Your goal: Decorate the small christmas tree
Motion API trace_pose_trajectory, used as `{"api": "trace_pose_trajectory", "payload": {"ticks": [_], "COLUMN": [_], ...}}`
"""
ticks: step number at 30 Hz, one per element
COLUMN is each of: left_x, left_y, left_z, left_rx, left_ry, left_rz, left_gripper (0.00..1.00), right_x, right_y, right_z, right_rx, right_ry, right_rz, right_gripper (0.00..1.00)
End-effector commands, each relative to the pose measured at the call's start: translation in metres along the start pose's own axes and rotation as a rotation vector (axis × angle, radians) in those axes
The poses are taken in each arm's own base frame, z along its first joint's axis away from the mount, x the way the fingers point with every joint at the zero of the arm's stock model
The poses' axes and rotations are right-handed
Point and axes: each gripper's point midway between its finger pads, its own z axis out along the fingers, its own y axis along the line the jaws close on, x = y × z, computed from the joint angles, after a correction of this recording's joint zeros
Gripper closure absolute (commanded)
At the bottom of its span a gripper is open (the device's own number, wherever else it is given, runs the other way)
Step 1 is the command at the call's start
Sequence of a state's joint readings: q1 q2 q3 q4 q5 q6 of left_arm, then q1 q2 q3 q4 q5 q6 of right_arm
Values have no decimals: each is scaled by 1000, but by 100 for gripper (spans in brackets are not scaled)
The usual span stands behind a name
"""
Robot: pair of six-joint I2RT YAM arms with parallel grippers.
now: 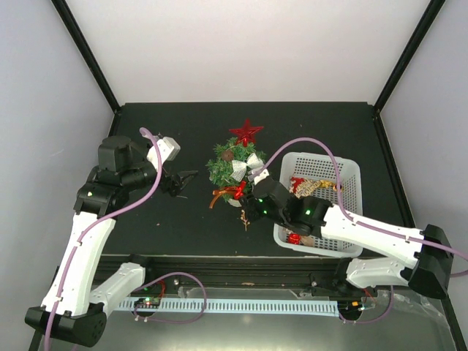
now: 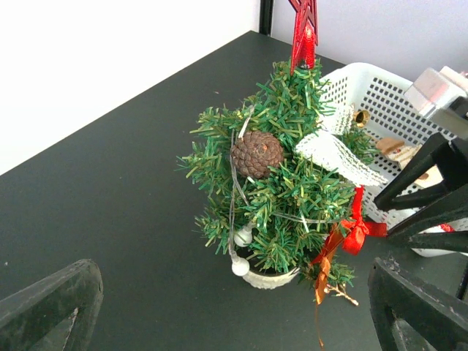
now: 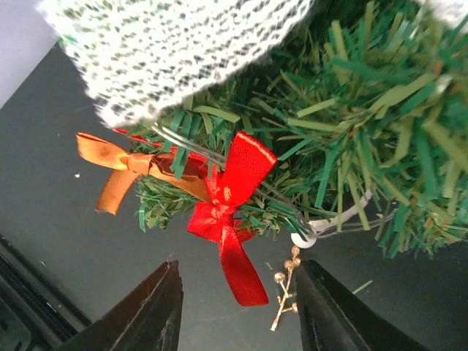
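The small christmas tree (image 1: 232, 165) stands mid-table in its cream pot (image 2: 274, 277). It carries a red star (image 1: 246, 132), a pine cone (image 2: 257, 153), a white lace bow (image 2: 338, 154), a red bow (image 3: 227, 212), an orange bow (image 3: 123, 172) and a wire of white beads. My left gripper (image 1: 183, 181) is open and empty, left of the tree and apart from it (image 2: 234, 325). My right gripper (image 1: 247, 207) is open just below the tree's near side. The red bow's tail hangs between its fingers (image 3: 238, 311). A gold berry sprig (image 3: 285, 291) lies on the table by its right finger.
The white lattice basket (image 1: 345, 170) with red and gold ornaments stands right of the tree, and my right arm reaches across its middle. It also shows in the left wrist view (image 2: 380, 91). The table is black, with white walls behind.
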State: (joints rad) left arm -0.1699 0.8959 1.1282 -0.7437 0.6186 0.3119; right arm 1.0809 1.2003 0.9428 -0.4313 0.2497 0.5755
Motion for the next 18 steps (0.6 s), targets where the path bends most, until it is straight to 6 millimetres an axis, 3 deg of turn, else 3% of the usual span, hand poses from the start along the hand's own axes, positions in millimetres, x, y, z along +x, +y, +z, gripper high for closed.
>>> {"api": "trace_pose_trajectory", "payload": {"ticks": [1,7,15,18], "left_x": [-4,-4,-3,-3], "left_y": [-1,-1,-1,-1], "left_z": [-3,-3,-2,-2], "left_rx": [4,3,4,5], "left_ry": [-22,-22,-19,-20], "left_rz": [5,7,7,6], "left_gripper": [1,1,1,1], "right_x": [0,4,3,-1], "right_y": [1,3,0,-2], "right_z": [9,18,19,15], "right_rx": [-6,-11,0,7], "right_ry": [-4,11,5,-7], "right_rz": [13,6,7,9], "right_gripper": [55,59,94,99]}}
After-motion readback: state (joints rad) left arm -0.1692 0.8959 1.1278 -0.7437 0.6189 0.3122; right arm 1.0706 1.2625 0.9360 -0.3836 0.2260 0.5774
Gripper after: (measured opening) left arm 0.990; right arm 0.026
